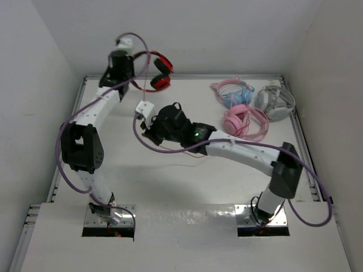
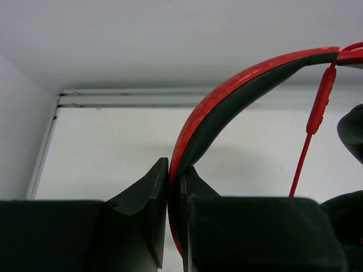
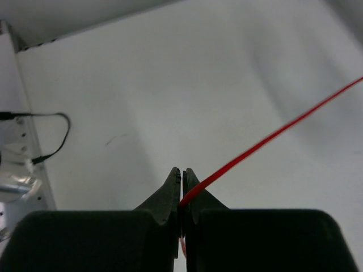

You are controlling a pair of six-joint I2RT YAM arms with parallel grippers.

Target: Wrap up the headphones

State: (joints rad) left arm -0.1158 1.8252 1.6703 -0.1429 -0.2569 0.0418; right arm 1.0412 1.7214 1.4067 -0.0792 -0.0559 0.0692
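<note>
The red headphones hang in the air at the back left, above the table. My left gripper is shut on their black-and-red headband, which arches up and to the right from between the jaws. A thin red cable with an inline remote hangs to the right of the band. Near the table's middle, my right gripper is shut on that red cable. The cable runs taut up and to the right from the fingertips.
Pink headphones, a pink-and-blue pair and a grey-white pair lie at the back right. White walls enclose the table on three sides. A black wire lies by the left arm's base.
</note>
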